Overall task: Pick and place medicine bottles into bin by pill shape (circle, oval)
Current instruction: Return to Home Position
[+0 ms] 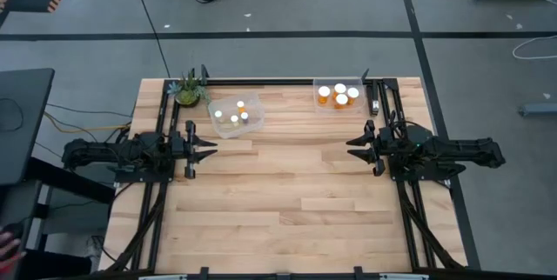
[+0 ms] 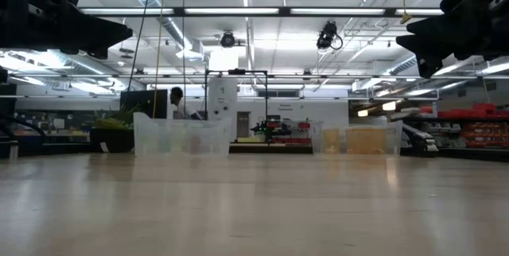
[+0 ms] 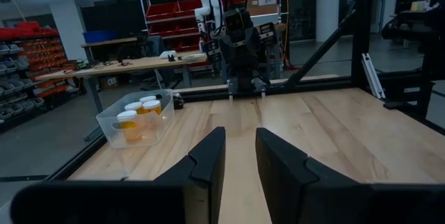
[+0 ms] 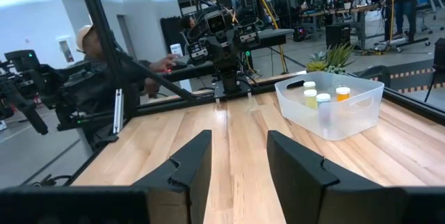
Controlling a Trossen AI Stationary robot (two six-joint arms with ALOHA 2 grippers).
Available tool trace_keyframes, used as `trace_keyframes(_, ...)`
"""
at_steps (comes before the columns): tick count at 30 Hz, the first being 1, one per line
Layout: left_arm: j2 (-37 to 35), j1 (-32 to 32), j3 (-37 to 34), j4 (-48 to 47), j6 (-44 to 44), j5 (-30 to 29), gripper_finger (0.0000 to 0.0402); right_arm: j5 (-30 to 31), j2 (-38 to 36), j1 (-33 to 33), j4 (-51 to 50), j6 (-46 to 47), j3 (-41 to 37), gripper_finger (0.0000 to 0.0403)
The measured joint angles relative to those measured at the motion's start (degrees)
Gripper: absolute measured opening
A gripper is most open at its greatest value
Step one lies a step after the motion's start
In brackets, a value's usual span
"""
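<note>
Several small white-capped medicine bottles [image 1: 234, 116] stand in a clear bin [image 1: 235, 116] at the table's far left; the bin also shows in the right wrist view [image 4: 334, 106]. Several wider orange bottles with white caps [image 1: 339, 96] stand in a second clear bin [image 1: 339, 95] at the far right, which also shows in the left wrist view [image 3: 138, 120]. My left gripper [image 1: 209, 148] hovers open and empty at the table's left side. My right gripper [image 1: 355, 148] hovers open and empty at the right side. Both point toward the table's middle.
A small green potted plant [image 1: 188, 90] stands at the far left corner beside the left bin. A dark frame runs round the table's edges [image 1: 287, 81]. A person shows beyond the table in the right wrist view [image 4: 90, 40]. Bare wood lies between the grippers [image 1: 283, 176].
</note>
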Motion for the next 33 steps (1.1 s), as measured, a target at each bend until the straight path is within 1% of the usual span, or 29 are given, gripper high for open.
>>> trace_keyframes(15, 0.0, 0.0, 0.0, 0.0, 0.0, 0.0, 0.0094, 0.0, 0.0, 0.0, 0.0, 0.0, 0.0, 0.0147)
trace_keyframes(26, 0.0, 0.0, 0.0, 0.0, 0.0, 0.0, 0.0085, 0.0, 0.0, 0.0, 0.0, 0.0, 0.0, 0.0147)
trace_keyframes(33, 0.0, 0.0, 0.0, 0.0, 0.0, 0.0, 0.0091, 0.0, 0.0, 0.0, 0.0, 0.0, 0.0, 0.0147)
